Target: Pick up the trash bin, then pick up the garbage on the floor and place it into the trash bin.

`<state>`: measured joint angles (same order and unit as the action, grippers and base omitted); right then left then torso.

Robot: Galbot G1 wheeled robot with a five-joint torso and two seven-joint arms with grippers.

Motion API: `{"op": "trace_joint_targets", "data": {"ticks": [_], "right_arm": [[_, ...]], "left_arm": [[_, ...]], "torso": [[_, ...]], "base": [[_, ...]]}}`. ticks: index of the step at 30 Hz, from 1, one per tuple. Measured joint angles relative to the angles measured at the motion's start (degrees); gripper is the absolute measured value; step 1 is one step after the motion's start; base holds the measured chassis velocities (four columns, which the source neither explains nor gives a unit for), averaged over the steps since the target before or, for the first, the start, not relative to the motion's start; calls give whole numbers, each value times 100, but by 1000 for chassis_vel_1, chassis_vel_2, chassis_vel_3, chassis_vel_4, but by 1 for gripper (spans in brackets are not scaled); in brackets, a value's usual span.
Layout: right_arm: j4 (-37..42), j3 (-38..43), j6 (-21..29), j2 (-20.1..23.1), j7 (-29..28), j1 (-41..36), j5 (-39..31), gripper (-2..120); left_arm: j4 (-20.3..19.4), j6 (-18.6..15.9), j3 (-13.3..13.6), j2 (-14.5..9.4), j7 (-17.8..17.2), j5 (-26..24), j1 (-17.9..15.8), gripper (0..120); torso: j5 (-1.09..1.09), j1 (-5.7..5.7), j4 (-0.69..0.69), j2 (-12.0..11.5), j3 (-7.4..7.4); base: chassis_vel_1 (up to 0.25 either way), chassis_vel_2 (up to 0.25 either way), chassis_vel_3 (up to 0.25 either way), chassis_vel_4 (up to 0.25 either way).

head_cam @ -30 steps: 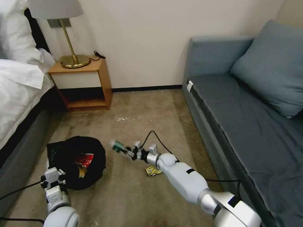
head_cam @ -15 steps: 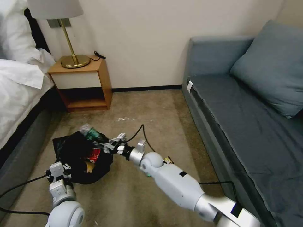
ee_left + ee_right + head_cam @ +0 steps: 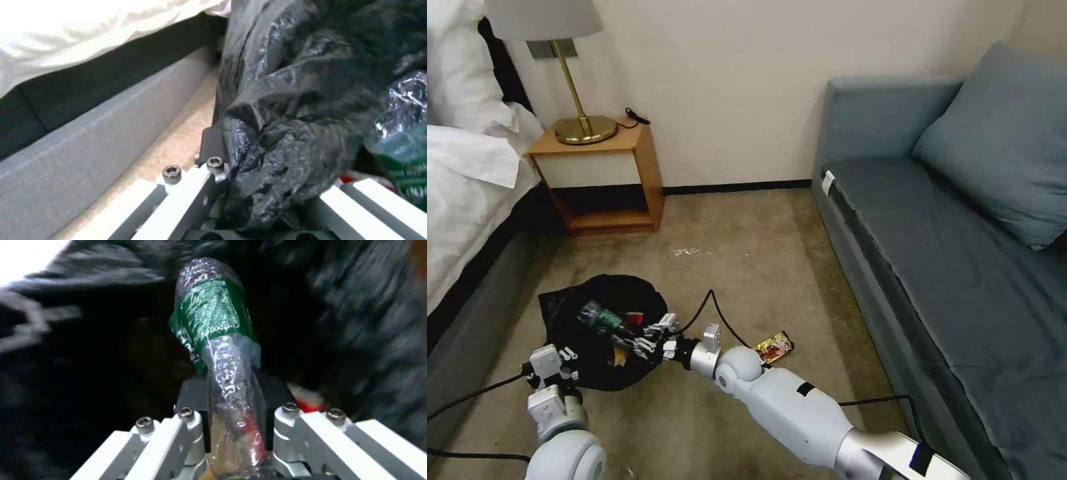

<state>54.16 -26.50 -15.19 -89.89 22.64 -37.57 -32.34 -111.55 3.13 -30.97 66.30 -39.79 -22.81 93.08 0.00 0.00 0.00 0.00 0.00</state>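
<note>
We found the trash bin [image 3: 602, 327] on the carpet near the bed, its crinkly black bag [image 3: 285, 110] folded over the rim and a red-and-white wrapper [image 3: 634, 319] lying inside. Our right gripper [image 3: 642, 341] reached over the bin's right rim with its jaws clamped on a crushed clear bottle [image 3: 220, 340] with a green label, held within the bin's mouth. Our left gripper [image 3: 267, 196] had its jaws closed on the bag-covered near rim, and a shiny gold wrapper [image 3: 774, 346] lay on the floor to the right.
</note>
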Motion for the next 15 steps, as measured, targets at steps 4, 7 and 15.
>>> {"op": "trace_joint_targets", "data": {"ticks": [4,7,15], "right_arm": [[41,-40,-103,93,-282,-16,215,31],[127,-54,-164,193,-299,-29,236,41],[393,15,-354,421,-36,-101,262,70]], "left_arm": [[0,0,18,16,9,10,-14,3],[8,2,16,21,6,32,-39,3],[156,34,4,28,-15,59,-93,3]], "torso": [[0,0,0,0,0],[0,0,0,0,0],[0,0,0,0,0]], "base": [[0,0,0,0],[0,0,0,0],[0,0,0,0]]}}
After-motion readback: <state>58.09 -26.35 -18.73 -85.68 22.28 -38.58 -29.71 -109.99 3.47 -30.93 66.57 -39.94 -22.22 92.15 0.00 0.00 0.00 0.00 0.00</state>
